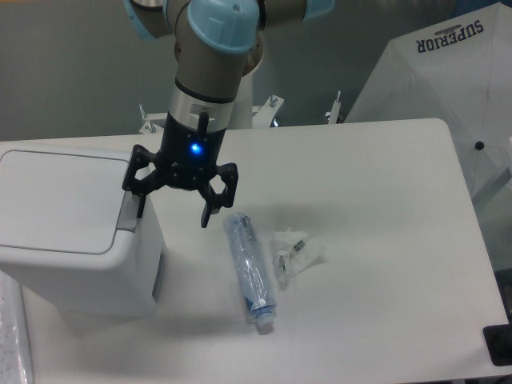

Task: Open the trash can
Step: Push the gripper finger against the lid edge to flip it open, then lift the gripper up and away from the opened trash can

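The trash can [76,240] is a big white boxy bin at the left of the table. Its flat lid [60,200] lies shut, and a grey push-button strip [128,210] runs along the lid's right edge. My gripper [173,211] hangs just right of that strip, fingers pointing down and spread wide, open with nothing between them. Its left finger [142,200] is right beside the button strip; whether it touches I cannot tell. A blue light glows on the gripper body.
A flattened clear plastic bottle [250,269] lies on the white table [384,240] right of the bin, with a crumpled clear wrapper [294,250] beside it. A white umbrella [448,88] stands at the far right. A dark object [499,344] sits at the table's bottom right corner.
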